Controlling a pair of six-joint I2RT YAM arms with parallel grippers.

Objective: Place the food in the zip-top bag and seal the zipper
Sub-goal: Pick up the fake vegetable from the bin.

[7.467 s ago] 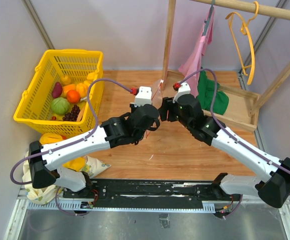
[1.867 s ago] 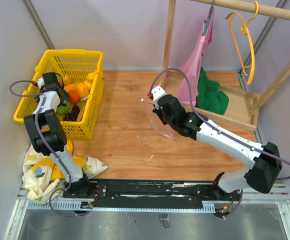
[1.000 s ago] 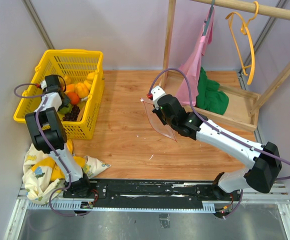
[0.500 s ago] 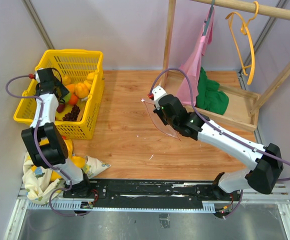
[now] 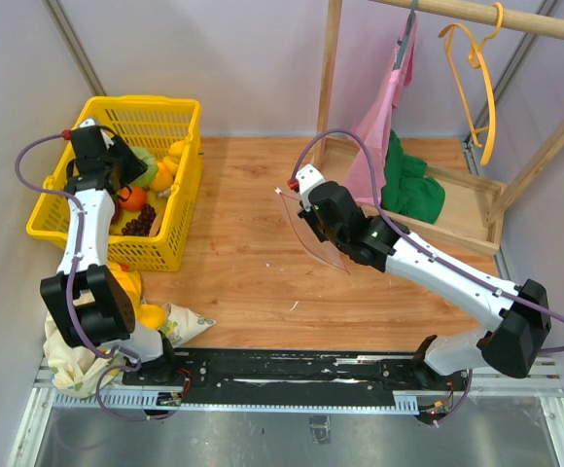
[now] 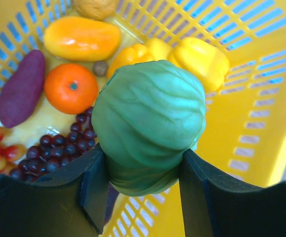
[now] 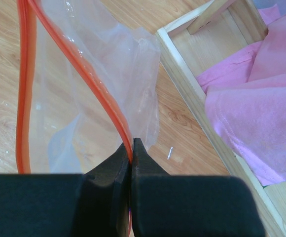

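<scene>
My left pincer (image 6: 142,159), half open, gripped the cabbage (image 6: 150,113) above the basket (image 5: 156,103) at ten o'clock. My right pincer (image 7: 132,148), fully closed, pinched the zipper (image 7: 84,74), with the bag (image 7: 118,64) hanging over mid-bench (image 5: 243,282). Recommended: carry the cabbage across slowly and aim for the gaping mouth.

Bare wooden tabletop (image 5: 243,268) between the yellow plastic mesh basket (image 5: 181,209) and the clear crinkly pouch (image 5: 313,243) gives wide passage. Basket walls ring the left gripper (image 6: 142,185) and its green toy cabbage (image 6: 148,118), possibly below the rim. A wooden rack post (image 5: 329,88) stands behind the pouch.
</scene>
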